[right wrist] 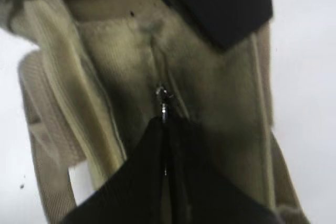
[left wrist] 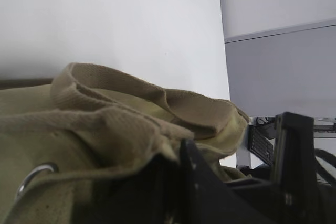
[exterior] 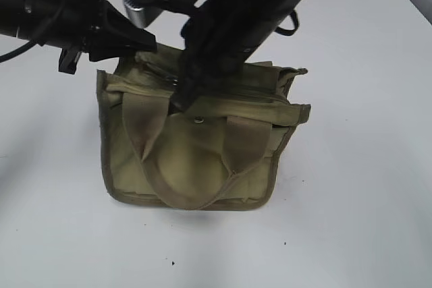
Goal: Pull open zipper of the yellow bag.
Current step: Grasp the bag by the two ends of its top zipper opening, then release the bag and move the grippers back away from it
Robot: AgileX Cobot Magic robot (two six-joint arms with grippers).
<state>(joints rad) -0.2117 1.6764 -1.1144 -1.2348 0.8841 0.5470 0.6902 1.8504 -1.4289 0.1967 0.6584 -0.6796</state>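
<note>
With the right gripper (right wrist: pixel 165 124) pinched shut on the zipper pull tab (right wrist: pixel 164 109) at frame centre and the left gripper (exterior: pixel 138 48) clamping the yellow bag (exterior: pixel 196 160) at its upper-left corner, the thin tab may slip free.

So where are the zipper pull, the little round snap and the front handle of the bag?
zipper pull (right wrist: pixel 164 109), right wrist view, on its silver tab.
snap button (exterior: pixel 199 120), exterior view, on its metal face.
front handle (exterior: pixel 177 183), exterior view, on the loop's lower curve.

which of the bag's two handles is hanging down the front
The near handle, the loop drooping over the bag's front pocket below the snap button. The other handle stays up top, behind the zipper, beside the left claw.
</note>
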